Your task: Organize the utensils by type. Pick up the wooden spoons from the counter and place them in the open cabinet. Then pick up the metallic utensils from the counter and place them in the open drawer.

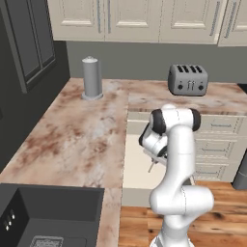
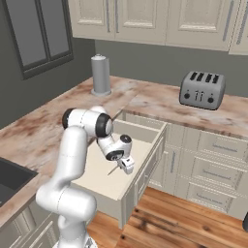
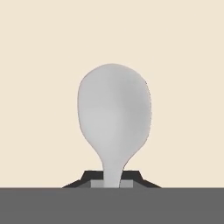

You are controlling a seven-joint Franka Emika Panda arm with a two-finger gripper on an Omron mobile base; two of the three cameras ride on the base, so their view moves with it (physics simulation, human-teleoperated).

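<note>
Left base view: arm bent low over the open drawer, which is pulled out from the cream cabinets under the marbled surface. The tool hangs above the drawer's pale floor with a thin grey handle slanting down from it. A paper towel roll and a toaster stand on the surface, well apart from the arm. No loose spoons on the stretch of surface visible here.

Right base view: the tool sits inside the drawer's outline, nearer the front right corner than the back. The metal spoon points down and to the left, its tip just above the drawer floor; I can't tell whether it touches. The drawer's side wall is close beside the tool; the left half of the floor is open room.

Hand view: the tool is clamped shut on the neck of the metal spoon, bowl out ahead against the plain cream floor.

Judgement: late in the task, a metal piece at the point of release. Whether another utensil remains elsewhere cannot be told. Lift straight up afterwards to miss the drawer front.
</note>
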